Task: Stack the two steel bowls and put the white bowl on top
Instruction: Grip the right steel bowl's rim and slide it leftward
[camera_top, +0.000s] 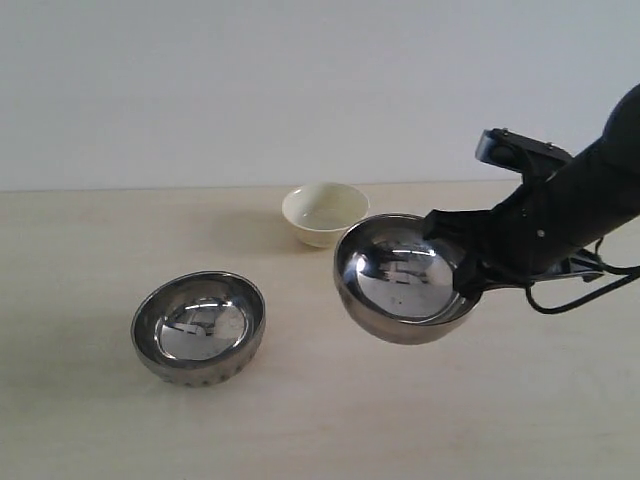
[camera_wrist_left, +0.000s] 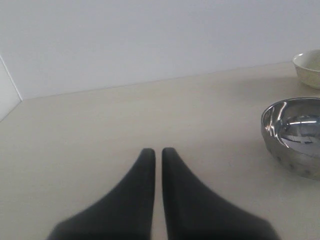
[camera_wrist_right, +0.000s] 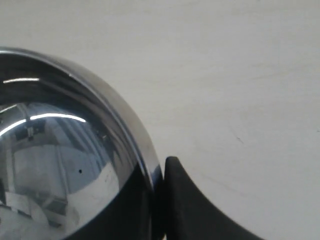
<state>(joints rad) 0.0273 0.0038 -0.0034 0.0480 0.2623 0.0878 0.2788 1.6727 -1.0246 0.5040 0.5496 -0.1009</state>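
Right gripper (camera_top: 465, 280) fingers clamp the smooth steel bowl (camera_top: 395, 275) at rim; left gripper (camera_wrist_left: 158, 152) fingers drawn together.

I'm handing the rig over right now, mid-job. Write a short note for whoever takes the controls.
Left gripper: shut, holding nothing, high over the table.
Right gripper: shut on the rim of the smooth steel bowl, which is tilted and seems lifted off the table.
Ribbed steel bowl: upright on the table, empty, on the left of the exterior view.
White bowl: upright on the table behind both, clear of the grippers.
Done: smooth steel bowl picked up.
Left: set it inside the ribbed steel bowl, then place the white bowl on top.
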